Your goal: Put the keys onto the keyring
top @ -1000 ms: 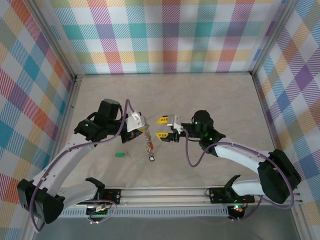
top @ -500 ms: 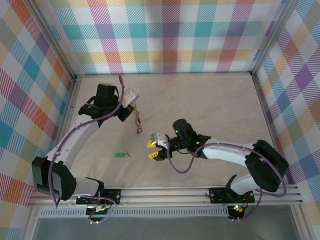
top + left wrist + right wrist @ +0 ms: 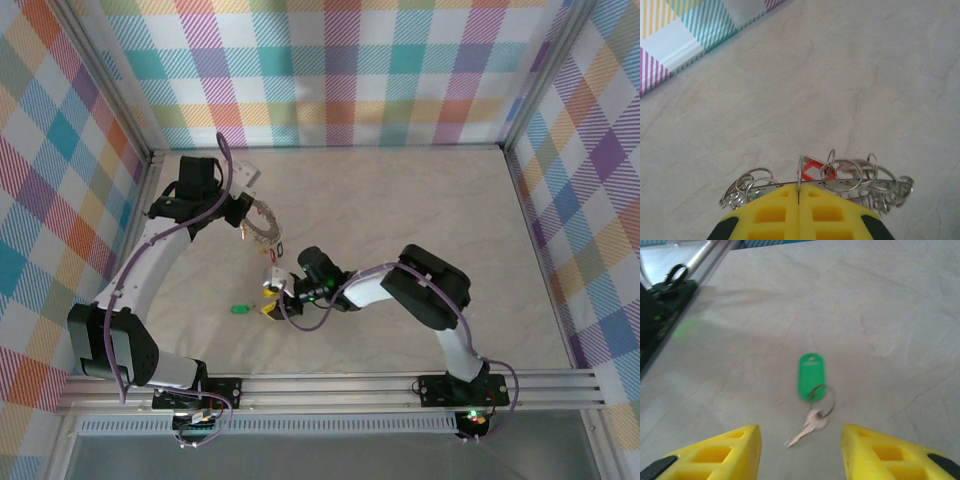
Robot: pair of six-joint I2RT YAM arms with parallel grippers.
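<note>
The keyring (image 3: 850,181) is held pinched in the pressed-together left pincer (image 3: 799,194) towards the far left corner of the surface (image 3: 430,210), while a green-tagged key (image 3: 811,377) is pictured lying near the near left corner, just ahead of the spread right pincer (image 3: 800,439).

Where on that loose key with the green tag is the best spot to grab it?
Probably the green tag: it is the broadest part, lying flat on the table, pointing lengthwise away from the right tool. Come from above, open jaws closing on its two long edges; the thin key offers less hold.
</note>
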